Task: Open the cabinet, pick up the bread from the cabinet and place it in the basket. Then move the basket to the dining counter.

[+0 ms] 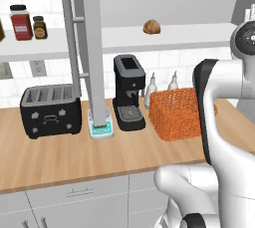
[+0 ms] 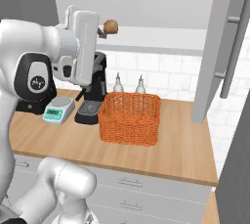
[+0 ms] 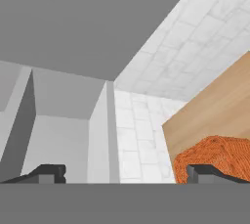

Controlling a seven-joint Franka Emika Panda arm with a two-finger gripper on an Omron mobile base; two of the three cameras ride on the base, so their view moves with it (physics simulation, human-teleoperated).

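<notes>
The bread (image 1: 151, 27) sits on the white shelf (image 1: 164, 36) inside the open cabinet (image 1: 93, 48), set back from the shelf's front edge, directly at twelve o'clock from the orange basket (image 1: 175, 112) standing on the bench (image 1: 60, 157) below. It is a small rounded roll, so I judge it light and fairly soft: firm pressure would likely dent it, and its domed crust offers no flat faces. The best hold looks to be across its widest part, low on the sides, with the fingers straddling it evenly so it does not roll away along the shelf.

In the right base view the arm is raised to shelf height, and the bread (image 2: 111, 26) lies just at three o'clock of the wrist, near but apparently not touching. In the hand view the two fingertips (image 3: 49, 171) stand wide apart at the bottom corners with nothing between them; the hand (image 3: 124, 174) is empty and grips nothing. The basket (image 3: 217, 157) shows beside the right-hand fingertip.
</notes>
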